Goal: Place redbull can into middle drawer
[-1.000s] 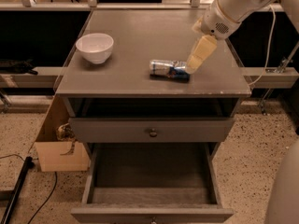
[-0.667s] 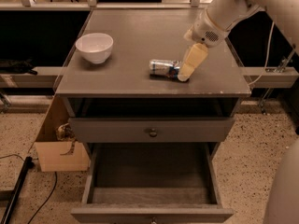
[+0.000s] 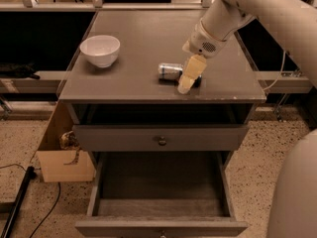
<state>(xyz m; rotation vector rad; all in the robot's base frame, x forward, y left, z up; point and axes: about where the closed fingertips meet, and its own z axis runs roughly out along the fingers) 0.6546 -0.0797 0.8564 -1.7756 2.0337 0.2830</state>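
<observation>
The redbull can [image 3: 170, 71] must go into the middle drawer [image 3: 159, 183], so I begin from this drawer, which is nearest to the camera. It is pulled fully out at 6 o'clock of the cabinet and its grey floor is bare. Just above it is the upper drawer [image 3: 119, 138], closed, with a small round knob in the middle.

Behind that comes the worktop [image 3: 143, 29]. The can lies on its side there, at about 4 o'clock from the centre of the worktop, near the front edge, with its long axis running left to right. The gripper [image 3: 189, 76] is just right of the middle of the can, low over the worktop, and the 3 o'clock end shows beyond it. The jaws are wide open, but I cannot tell if they are around the can or only in front of it.

In my judgement the can is light, stiff and smooth, so it may roll or slip. A hold across the middle of its body seems safest to me, with moderate force, because thin metal can dent.

Farther back, at 9 o'clock, stands a white bowl [image 3: 100, 50], well apart from the can.
</observation>
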